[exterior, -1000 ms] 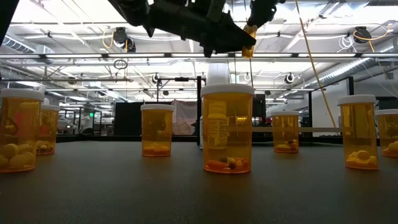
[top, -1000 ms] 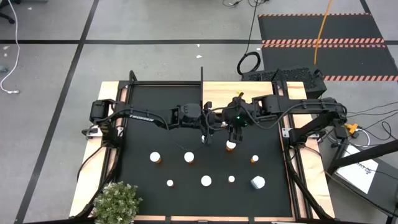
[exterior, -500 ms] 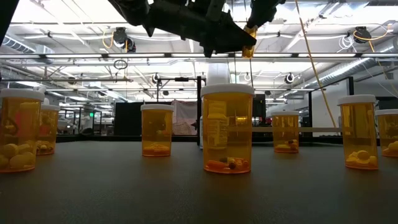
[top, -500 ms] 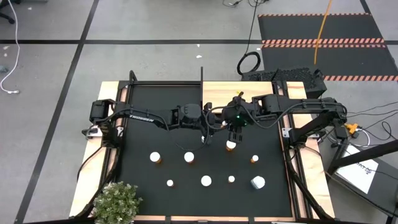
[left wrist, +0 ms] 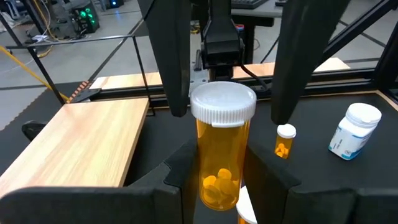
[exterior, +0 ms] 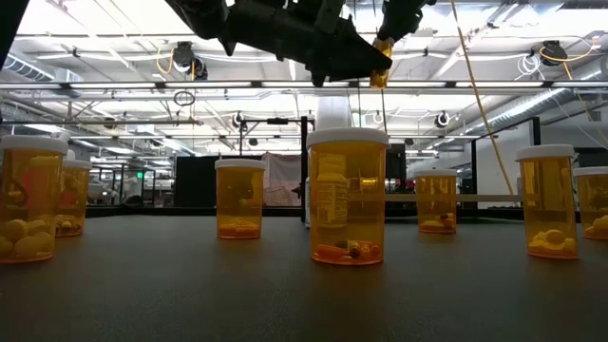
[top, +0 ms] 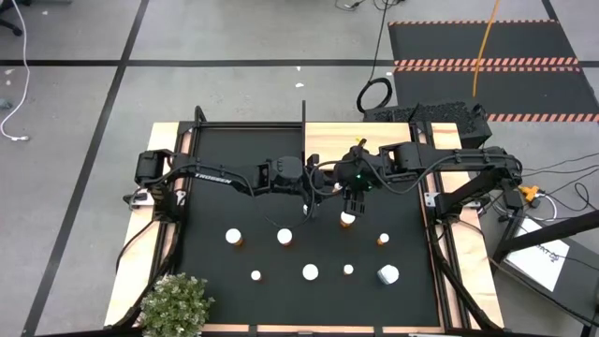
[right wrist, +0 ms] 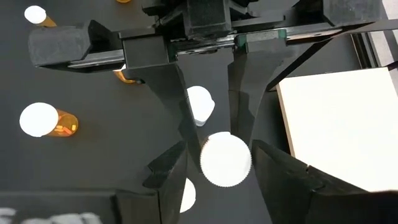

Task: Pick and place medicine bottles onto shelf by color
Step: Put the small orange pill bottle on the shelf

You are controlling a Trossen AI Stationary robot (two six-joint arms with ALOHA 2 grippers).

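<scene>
An orange medicine bottle (left wrist: 222, 146) with a white cap (right wrist: 225, 158) stands upright between the fingers of my left gripper (left wrist: 222, 171), over the middle of the black mat (top: 215, 206). My left gripper (top: 328, 198) is shut on it. My right gripper (right wrist: 225, 163) is open and points down over the bottle. Its two fingers (left wrist: 175, 62) stand on either side of the cap, and small gaps show in the right wrist view. The light-wood shelf (top: 328, 139) lies at the mat's far edge. It also shows in the left wrist view (left wrist: 74, 143). My left gripper pinches the bottle's orange body (left wrist: 206, 155) below the cap between its two fingers (left wrist: 180, 177). The fingers come level from the table's left side. The bottle stands upright, cap up, its base showing between the fingertips. Another bottle's cap shows underneath, so it hangs clear of the mat.
Several orange bottles with white caps stand on the mat toward the near edge (top: 284, 236) (top: 234, 236) (top: 310, 272). A small orange bottle (left wrist: 285, 142) and a white bottle (left wrist: 353, 130) are at the near right. A potted plant (top: 176, 304) sits at the near left corner.
</scene>
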